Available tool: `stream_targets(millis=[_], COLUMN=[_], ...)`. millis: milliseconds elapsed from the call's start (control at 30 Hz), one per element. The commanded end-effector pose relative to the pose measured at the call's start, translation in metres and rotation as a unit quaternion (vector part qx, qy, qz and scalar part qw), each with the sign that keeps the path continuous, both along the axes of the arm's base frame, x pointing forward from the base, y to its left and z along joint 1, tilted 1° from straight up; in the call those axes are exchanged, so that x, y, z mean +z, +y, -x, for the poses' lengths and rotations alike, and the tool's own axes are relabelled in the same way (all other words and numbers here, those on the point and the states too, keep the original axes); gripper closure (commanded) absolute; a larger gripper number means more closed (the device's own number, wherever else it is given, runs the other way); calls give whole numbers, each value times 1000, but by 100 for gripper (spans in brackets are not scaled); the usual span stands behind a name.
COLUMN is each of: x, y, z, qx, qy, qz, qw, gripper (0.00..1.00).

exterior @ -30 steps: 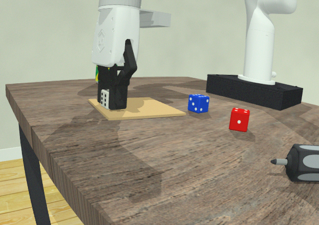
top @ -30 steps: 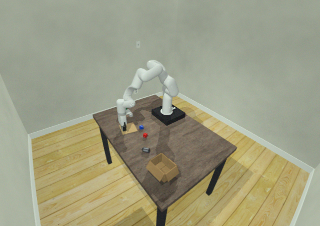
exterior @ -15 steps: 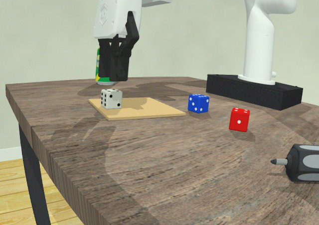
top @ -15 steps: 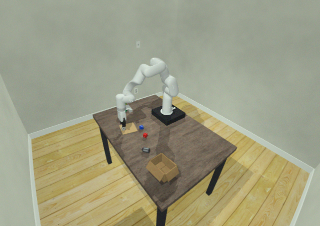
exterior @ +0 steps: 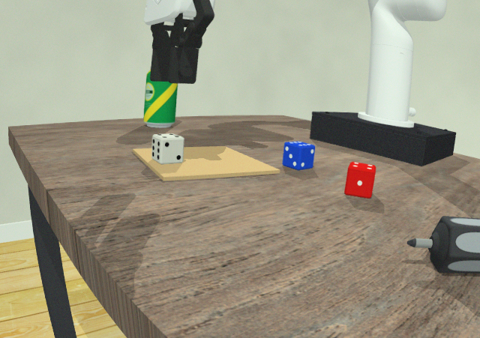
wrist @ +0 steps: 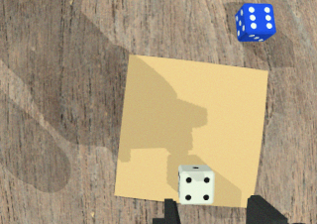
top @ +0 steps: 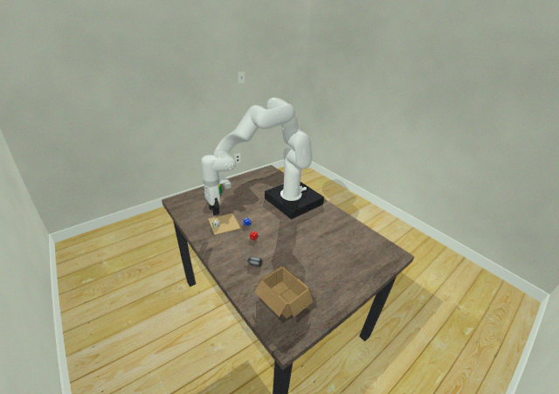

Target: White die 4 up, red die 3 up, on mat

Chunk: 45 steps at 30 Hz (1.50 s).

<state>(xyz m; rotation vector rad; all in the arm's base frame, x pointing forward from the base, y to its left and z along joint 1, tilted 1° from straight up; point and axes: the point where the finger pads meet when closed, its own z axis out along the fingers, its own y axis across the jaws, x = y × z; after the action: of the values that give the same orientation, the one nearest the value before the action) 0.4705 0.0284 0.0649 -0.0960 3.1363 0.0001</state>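
The white die (top: 216, 223) (exterior: 167, 149) (wrist: 196, 186) sits flat with 4 on top, fully on the mat (top: 228, 228) (exterior: 232, 166) (wrist: 228, 100) near its left edge in the exterior view. My gripper (top: 214, 210) (exterior: 173, 81) (wrist: 211, 219) is open and empty, above the white die and clear of it. The red die (top: 253, 236) (exterior: 359, 181) lies flat on the table off the mat, with 4 on top and 1 facing the exterior camera. The blue die (top: 246, 222) (exterior: 298, 155) (wrist: 260, 18) lies flat beside the mat with 6 on top.
A green and yellow can (exterior: 160, 103) stands behind the mat. A dark screwdriver (top: 254, 261) (exterior: 457, 245) lies on the table beyond the red die. An open cardboard box (top: 283, 293) stands near the table's far end from the mat.
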Motion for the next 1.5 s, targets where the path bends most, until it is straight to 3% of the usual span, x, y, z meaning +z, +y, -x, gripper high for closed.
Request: stream_targets(millis=[0,633,733,833,900,1000,1033,1067,1100,1267,1300,1467], x=[2,2,1,1,-1,-1,-2,-2,-4,-5,-5,-5], y=[0,1,54,54,105,112,135,135,152,167,167,167], z=[-1,0,28,28,69,75,100,100,122,144,144,144], qx=[0,2,71,71,156,162,205,205,239,274,274,274], qy=[-2,-2,-2,-2,-3,-3,-4,-4,-4,-4,-4,-4], qz=[0,0,0,0,0,0,-1,-1,-1,-1,-1,-1], qw=[1000,1000,997,997,988,987,979,979,971,962,962,962], gripper=[0,0,0,0,0,0,0,0,0,0,53,53])
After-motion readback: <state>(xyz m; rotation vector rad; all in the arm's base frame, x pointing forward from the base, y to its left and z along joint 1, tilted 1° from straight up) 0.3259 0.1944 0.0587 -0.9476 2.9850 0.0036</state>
